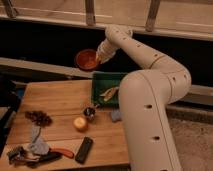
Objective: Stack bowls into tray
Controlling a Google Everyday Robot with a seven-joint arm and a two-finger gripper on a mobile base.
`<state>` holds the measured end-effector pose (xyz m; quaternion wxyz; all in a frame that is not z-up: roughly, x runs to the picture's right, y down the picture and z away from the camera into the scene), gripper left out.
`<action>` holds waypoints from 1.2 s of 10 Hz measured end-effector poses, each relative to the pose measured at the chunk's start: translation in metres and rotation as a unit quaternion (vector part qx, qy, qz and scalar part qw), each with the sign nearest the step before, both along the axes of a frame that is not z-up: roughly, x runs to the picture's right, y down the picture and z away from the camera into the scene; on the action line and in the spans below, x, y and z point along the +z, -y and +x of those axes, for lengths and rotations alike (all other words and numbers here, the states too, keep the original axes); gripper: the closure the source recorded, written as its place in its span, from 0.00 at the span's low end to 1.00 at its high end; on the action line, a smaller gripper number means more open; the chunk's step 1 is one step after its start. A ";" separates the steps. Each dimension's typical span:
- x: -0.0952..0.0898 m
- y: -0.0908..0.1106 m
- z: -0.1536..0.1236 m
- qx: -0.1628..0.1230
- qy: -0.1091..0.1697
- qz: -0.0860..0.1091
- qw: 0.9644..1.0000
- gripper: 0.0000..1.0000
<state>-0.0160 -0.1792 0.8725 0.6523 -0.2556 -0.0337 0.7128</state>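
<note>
The orange-red bowl [87,59] hangs in the air, tilted, above and just behind the back left corner of the green tray [102,81]. My gripper [99,58] is shut on the bowl's right rim and holds it up. The tray sits at the back right of the wooden table, partly hidden by my white arm [150,100]. A banana peel [109,93] lies in the tray. The dull purple bowl is not in view.
On the wooden table [55,100] stand a tiny metal cup [90,112], a yellow fruit [80,123] and a light-blue thing [116,116]. A black remote [84,149], a red-handled tool [62,152], a grey cloth [36,145] and dark dried bits [39,118] lie nearby.
</note>
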 end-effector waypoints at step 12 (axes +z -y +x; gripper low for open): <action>0.012 -0.007 0.175 0.131 -0.131 -0.013 0.983 1.00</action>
